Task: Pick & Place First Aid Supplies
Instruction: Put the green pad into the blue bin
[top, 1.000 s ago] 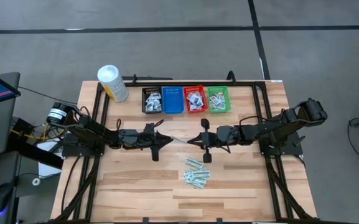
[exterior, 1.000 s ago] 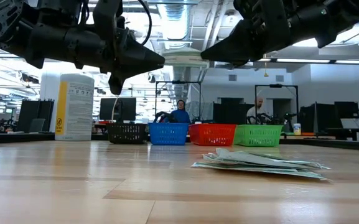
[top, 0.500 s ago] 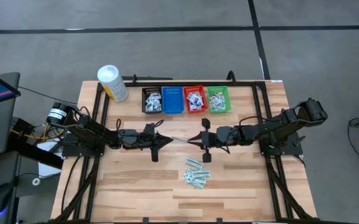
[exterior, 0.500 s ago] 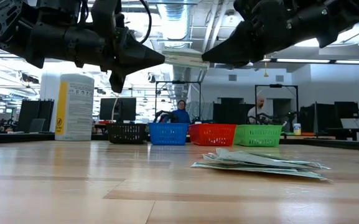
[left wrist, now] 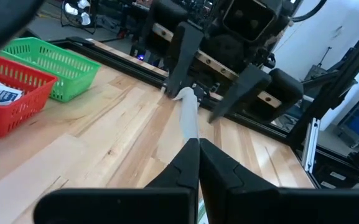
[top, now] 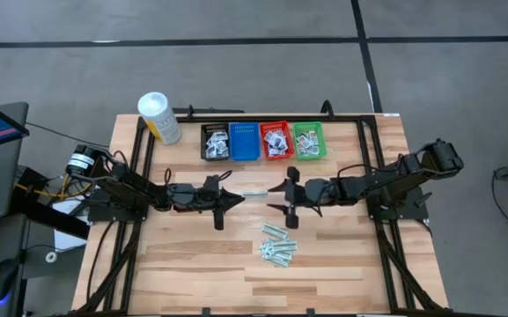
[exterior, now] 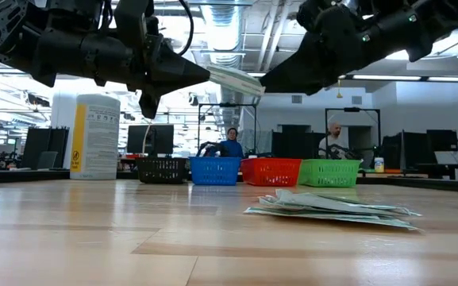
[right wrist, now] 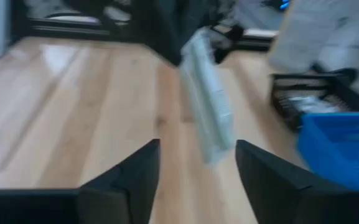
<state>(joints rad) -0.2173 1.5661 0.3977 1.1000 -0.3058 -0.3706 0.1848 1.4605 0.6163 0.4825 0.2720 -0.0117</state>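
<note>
A narrow pale-green strip [left wrist: 187,115] hangs in the air over the table's middle, with my left gripper [top: 234,195] shut on its near end. My right gripper [top: 283,196] faces it from the table's right. It is open, and its fingers [right wrist: 134,175] stand on either side of the strip's free end [right wrist: 209,118] without touching. A loose pile of first aid supplies [top: 277,246] lies flat on the wood near the middle, also seen in the low view [exterior: 332,209]. My left gripper pinches one end of the strip [left wrist: 192,135] between its two shut fingers. The fingers come level from the table's left and lie along the strip. The strip is lifted clear of the table and sticks out toward my right gripper, its free end [exterior: 248,83] sloping slightly down.
Four small mesh baskets stand in a row at the far edge: black [top: 215,141], blue [top: 244,141], red [top: 276,141], green [top: 308,141]; the black, red and green ones hold packets. A tall white tub [top: 159,117] stands at the far left. Bare wood lies near the front.
My right gripper has opened and let go of the strip, and it has tipped down a little. The strip stays in my left gripper, and its freed end has sunk slightly.
</note>
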